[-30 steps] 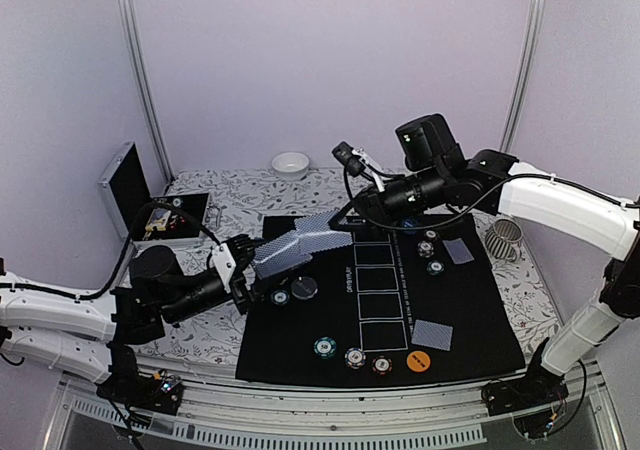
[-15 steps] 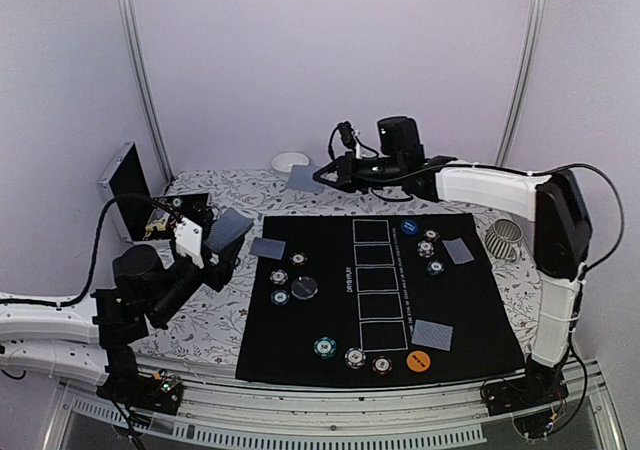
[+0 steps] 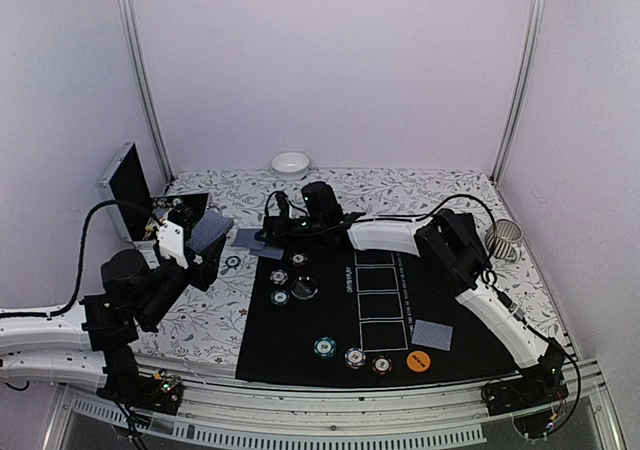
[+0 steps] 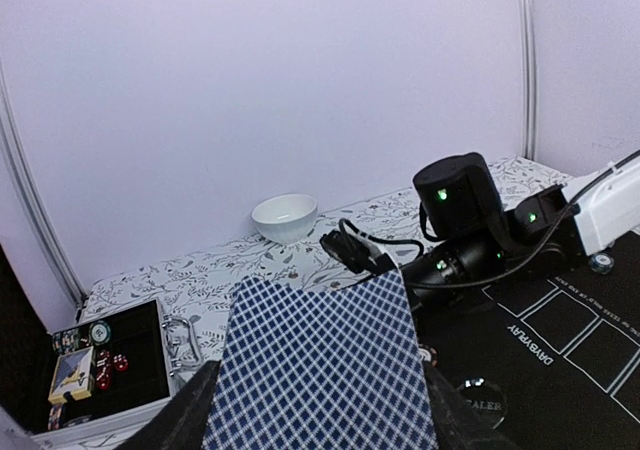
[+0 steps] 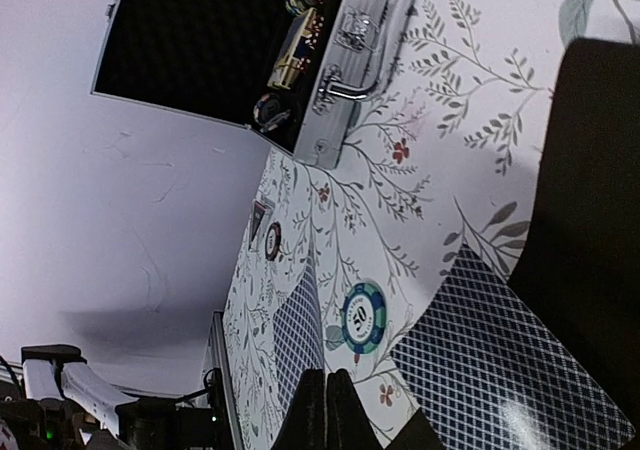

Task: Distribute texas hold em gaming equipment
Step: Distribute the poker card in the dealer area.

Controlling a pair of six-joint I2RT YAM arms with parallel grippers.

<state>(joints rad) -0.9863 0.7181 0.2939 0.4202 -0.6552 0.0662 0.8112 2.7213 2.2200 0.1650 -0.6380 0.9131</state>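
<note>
Seen from above, the left gripper [image 3: 205,242] is raised over the floral tablecloth [image 3: 420,185] left of the black mat [image 3: 470,300], clamping a lattice-backed held card [image 3: 211,231]; whether that is one card or several I cannot tell; the right arm reaches across the mat's far left corner, its right gripper [image 3: 267,233] just beside a loose card [image 3: 249,240] lying at the mat's edge; a green chip [image 3: 232,263] sits on the cloth near it; three small chips and a dark disc [image 3: 304,288] lie on the mat's left side, three more chips and an orange disc [image 3: 418,361] along its near edge, with a front card [image 3: 432,335] close by; the lettering beside the white rectangles is too small to read here; the left wrist view shows the fingers [image 4: 185,415] gripping the held card [image 4: 320,360] from both sides, the open case [image 4: 110,370] and white bowl [image 4: 284,217] beyond; the mat [image 4: 600,310] carries a word ending in "PLAY", and the dark disc [image 4: 485,400] shows "ALER"; the right wrist view shows the fingers [image 5: 312,400] pressed together, the loose card [image 5: 500,360] lying flat half on the mat [image 5: 590,170] just beside them, and the green chip [image 5: 363,317] marked "50".
</note>
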